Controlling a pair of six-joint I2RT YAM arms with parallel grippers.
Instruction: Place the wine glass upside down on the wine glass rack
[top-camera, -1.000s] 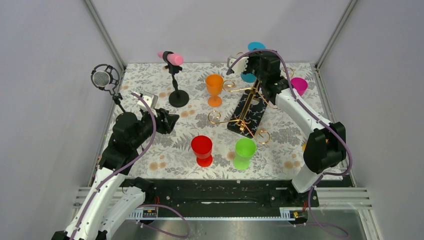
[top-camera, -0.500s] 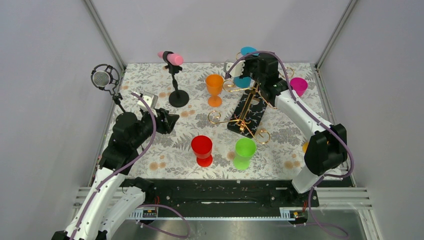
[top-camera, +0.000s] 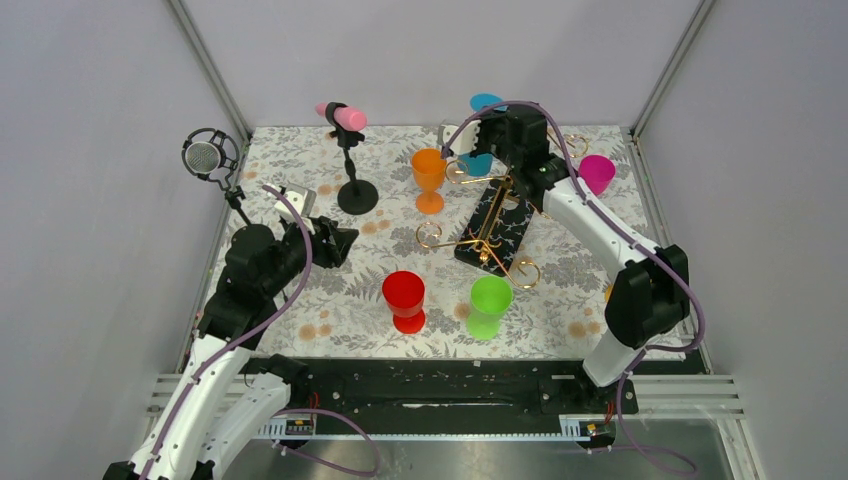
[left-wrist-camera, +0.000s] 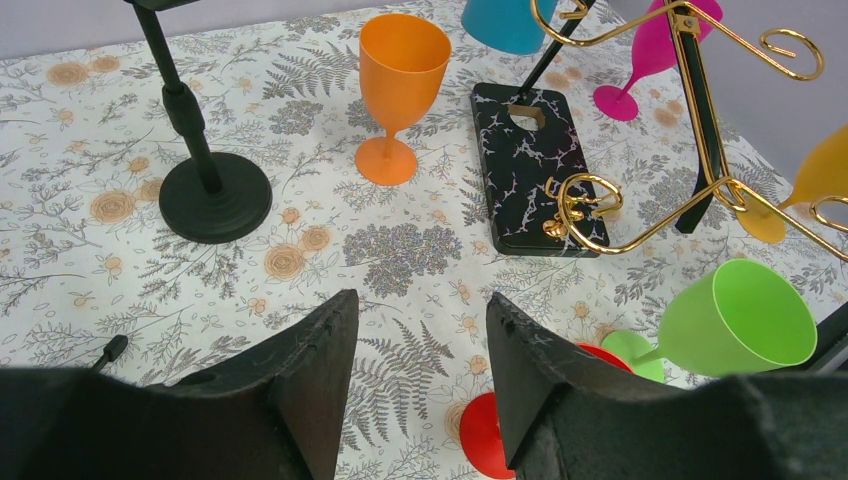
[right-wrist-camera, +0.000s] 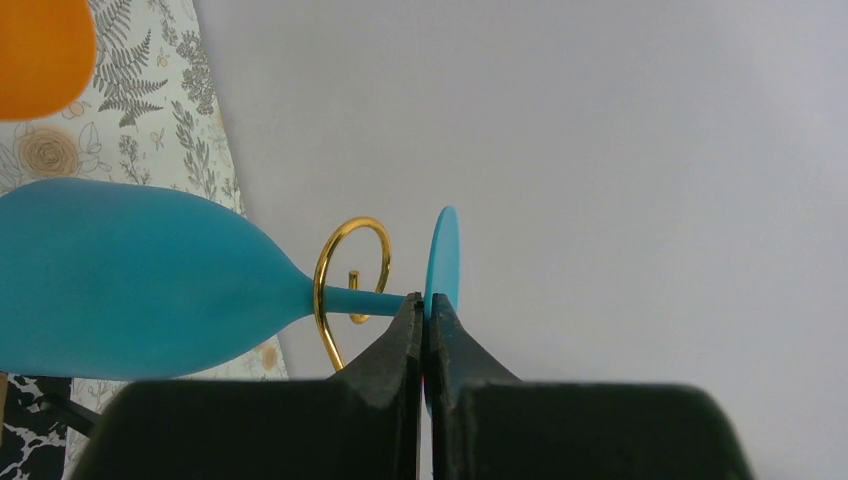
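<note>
While my right gripper is clenched on the stem of the blue wine glass, just below its foot, the glass is held clear of the table at the far side of the scene, above the far end of the wine glass rack. In the right wrist view, the bowl extends to the left of my fingertips and the round foot stands edge-on directly beyond them. One gold loop-ended arm of the rack curls at the stem. Whether the stem lies inside that loop or only in front of it cannot be told. In the top view, the foot appears farther away than the bowl, with the gripper between the two.

Rack position: the black speckled base lies flat on the floral tablecloth, right of centre, with the gold post and curled arms above it.

My left gripper is released. Its fingers stand apart with nothing between them, over the left part of the table and well apart from the rack.

Other items on the cloth:
- orange wine glass, upright, just left of the rack's far end
- red wine glass and green wine glass, side by side at the near centre
- magenta wine glass, far right
- black microphone stand carrying a pink microphone, far side, left of centre
- shock-mounted microphone, at the left edge
</note>
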